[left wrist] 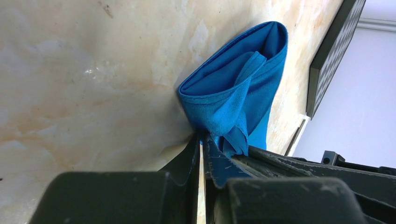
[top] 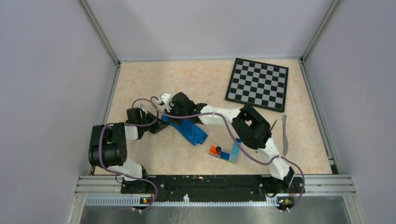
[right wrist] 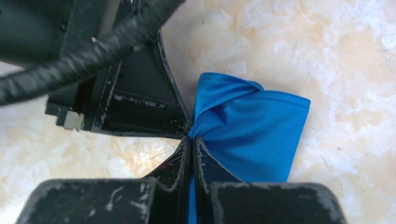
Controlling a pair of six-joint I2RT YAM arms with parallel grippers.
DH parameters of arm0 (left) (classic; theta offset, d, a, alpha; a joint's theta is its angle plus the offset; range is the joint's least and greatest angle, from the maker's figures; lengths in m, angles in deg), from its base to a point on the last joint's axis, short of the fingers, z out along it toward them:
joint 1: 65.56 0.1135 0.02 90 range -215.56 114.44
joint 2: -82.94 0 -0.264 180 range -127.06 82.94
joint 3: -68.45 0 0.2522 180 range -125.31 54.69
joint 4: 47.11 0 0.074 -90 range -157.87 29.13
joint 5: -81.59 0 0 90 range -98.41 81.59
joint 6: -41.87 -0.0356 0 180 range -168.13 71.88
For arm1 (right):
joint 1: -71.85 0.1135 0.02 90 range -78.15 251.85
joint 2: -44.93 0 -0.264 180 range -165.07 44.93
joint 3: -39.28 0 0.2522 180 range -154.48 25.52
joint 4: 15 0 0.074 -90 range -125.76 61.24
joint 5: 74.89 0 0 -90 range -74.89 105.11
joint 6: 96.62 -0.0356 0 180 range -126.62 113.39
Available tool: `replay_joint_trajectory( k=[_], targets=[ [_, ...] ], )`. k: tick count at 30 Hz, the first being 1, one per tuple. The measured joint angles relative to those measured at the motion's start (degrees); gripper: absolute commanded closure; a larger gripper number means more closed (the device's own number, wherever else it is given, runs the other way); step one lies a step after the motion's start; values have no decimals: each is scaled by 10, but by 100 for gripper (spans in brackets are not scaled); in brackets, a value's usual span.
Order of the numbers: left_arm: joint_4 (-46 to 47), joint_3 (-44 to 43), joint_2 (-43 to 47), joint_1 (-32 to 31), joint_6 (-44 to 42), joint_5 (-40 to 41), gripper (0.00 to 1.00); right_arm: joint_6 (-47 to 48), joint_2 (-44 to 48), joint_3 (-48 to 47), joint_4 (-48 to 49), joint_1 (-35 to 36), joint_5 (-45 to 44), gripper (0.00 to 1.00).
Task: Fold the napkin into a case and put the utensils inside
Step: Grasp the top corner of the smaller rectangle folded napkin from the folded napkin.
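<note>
The blue napkin [top: 191,131] lies bunched in a narrow folded strip left of the table's middle. Its upper-left end is pinched by both grippers, side by side. My left gripper [left wrist: 201,136] is shut on that end of the napkin [left wrist: 233,88], and the cloth bulges out in a loop beyond the tips. My right gripper [right wrist: 191,139] is shut on the napkin [right wrist: 252,130] too, with blue cloth showing between its jaws. The knife [top: 285,135] lies at the right. The fork [top: 272,126] lies beside it, partly hidden behind the right arm's elbow.
A chessboard [top: 258,84] lies at the back right. A small cluster of toy bricks [top: 226,153], orange and blue, sits in front of the napkin near the right arm. The two grippers crowd together over the same spot, with cables looping across them.
</note>
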Motion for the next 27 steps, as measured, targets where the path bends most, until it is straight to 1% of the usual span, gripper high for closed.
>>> replay_joint_trajectory(
  k=[8, 11, 12, 17, 21, 23, 27],
  targets=[
    [-9, -3, 1, 0, -3, 3, 92, -18, -19, -11, 12, 1, 20, 100],
    [-16, -4, 5, 0, -8, 7, 89, -18, -19, 2, 22, 1, 20, 100],
    [-19, -4, 7, 0, -10, 9, 88, -17, -19, 5, 23, 0, 20, 100],
    [-38, -6, 20, 0, -24, 15, 75, -11, -19, 10, 26, -5, 23, 100],
    [-79, -6, 63, 6, -44, 37, 67, -6, -19, 10, 26, -11, 33, 100],
    [-104, -9, 91, 14, -52, 44, 68, -5, -19, 11, 27, -12, 38, 100],
    [-135, -42, 113, 25, -61, 47, 84, -3, -19, 15, 30, -14, 48, 100]
  ],
)
